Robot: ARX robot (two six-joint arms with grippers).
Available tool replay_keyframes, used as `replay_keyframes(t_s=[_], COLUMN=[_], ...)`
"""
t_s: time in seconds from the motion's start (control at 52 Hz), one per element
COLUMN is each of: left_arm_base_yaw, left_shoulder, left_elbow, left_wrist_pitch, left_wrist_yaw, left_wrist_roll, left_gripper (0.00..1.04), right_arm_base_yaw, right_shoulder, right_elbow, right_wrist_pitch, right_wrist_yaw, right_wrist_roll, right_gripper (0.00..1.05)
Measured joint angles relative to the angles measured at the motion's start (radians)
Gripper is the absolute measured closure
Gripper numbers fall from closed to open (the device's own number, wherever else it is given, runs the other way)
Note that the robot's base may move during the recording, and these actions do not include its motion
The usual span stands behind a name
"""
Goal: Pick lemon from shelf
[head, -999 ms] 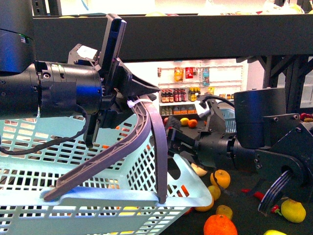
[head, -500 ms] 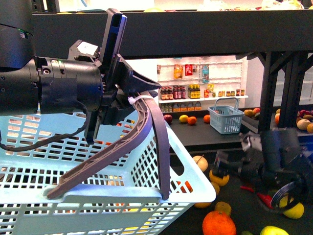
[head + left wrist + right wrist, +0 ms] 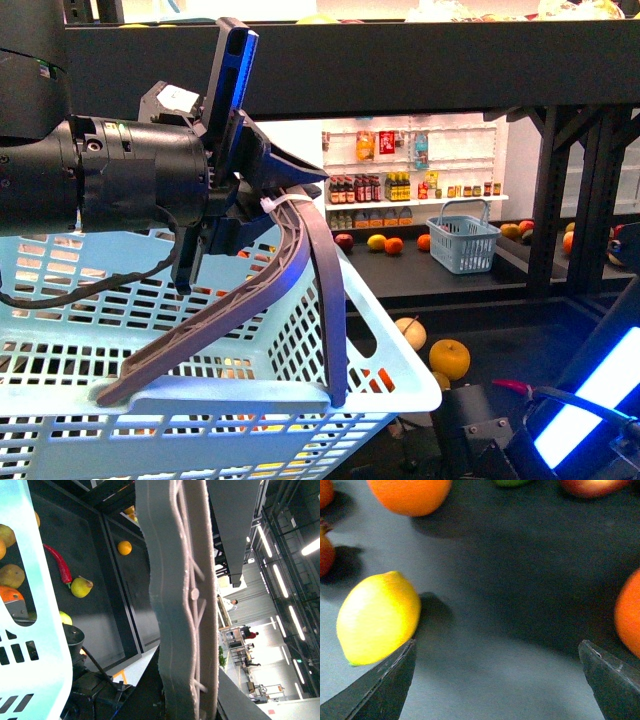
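Hovering wide-spread, right end effector (image 3: 495,685); lemon (image 3: 377,617) just beside one fingertip (image 3: 380,690).

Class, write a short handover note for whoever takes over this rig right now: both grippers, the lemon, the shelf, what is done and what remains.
Left gripper: shut on the basket handle.
Right gripper: open, low over the shelf tray.
Lemon: lying on the tray, to one side of the open gap, not between the jaws.
Done: basket handle grasped, lemon not yet.
Left: centre on the lemon, close, lift.
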State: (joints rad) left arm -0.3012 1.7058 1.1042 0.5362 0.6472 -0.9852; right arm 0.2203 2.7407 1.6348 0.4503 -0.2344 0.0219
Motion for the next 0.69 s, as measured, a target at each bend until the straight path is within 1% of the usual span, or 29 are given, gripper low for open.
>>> replay_keyframes(t_s=[0.173,0.269,0.692], left_arm_base_yaw=[0.0,0.0,0.0], left_shoulder=[0.0,0.0,0.0], left_elbow=[0.0,0.0,0.0], left_wrist_pitch=[0.0,0.0,0.0], left_wrist_yaw=[-0.001,-0.001,-0.004], left_wrist_roll=[0.001,0.0,0.002], left_gripper=[0.95,0.95,0.95], right_arm_base_yaw=[0.07,0.096,0.176], right_shoulder=[0.0,0.002,0.09], right_elbow=[-0.021,-0.04,-0.057], right_wrist_pitch=[0.051,0.075,0.153], right_wrist_yaw=[-0.072,-0.085,-0.069], right_wrist_roll=[-0.073,-0.113,-0.264], right_gripper=[0.07,0.07,0.07])
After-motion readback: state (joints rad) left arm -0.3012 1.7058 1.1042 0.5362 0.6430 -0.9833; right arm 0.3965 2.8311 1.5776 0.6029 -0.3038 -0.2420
